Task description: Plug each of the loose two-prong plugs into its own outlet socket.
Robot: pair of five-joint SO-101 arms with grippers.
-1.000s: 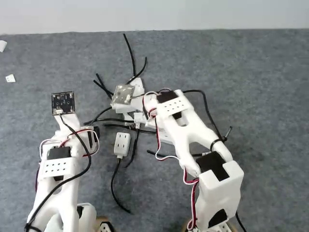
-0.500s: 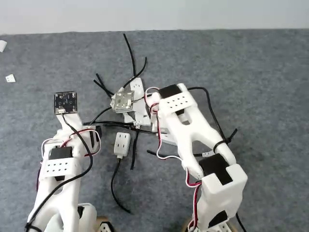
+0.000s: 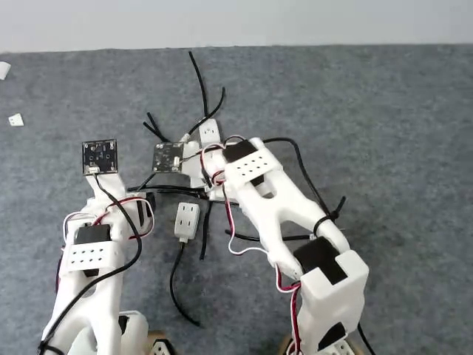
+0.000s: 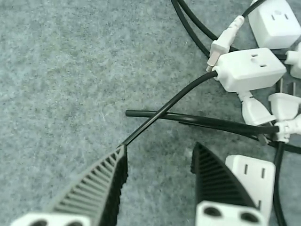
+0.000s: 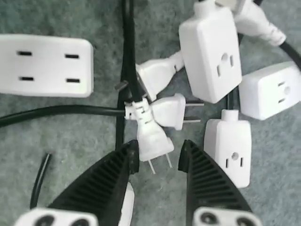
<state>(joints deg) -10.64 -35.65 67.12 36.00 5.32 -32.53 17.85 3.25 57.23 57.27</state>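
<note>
At the left, the left gripper (image 4: 157,181) hung over grey carpet (image 4: 61,70). Its ridged fingers (image 4: 101,188) were well apart, with nothing held between them. A black cord (image 4: 164,110) disappeared behind one fingertip. The other finger covered part of a flat white outlet block (image 4: 249,176), so only three of its slots could be seen there. In the high view the block (image 3: 186,220) lay between the two arms, its own cord trailing back toward the robot.

Further right, the right arm (image 3: 273,200) lay over most of the tangle of white adapters and plugs. The right gripper (image 5: 157,153) also had its fingers apart. A loose two-prong plug (image 5: 153,139) lay between the tips, prongs pointing back toward the wrist; whether either pad touched it could not be made out. A second plug (image 5: 176,112) lay just beside it, unplugged, prongs aimed sideways. Beyond stood a single-socket adapter (image 5: 233,148), a larger adapter (image 5: 214,52), and a third adapter (image 5: 273,89) cut off at the edge.
</note>
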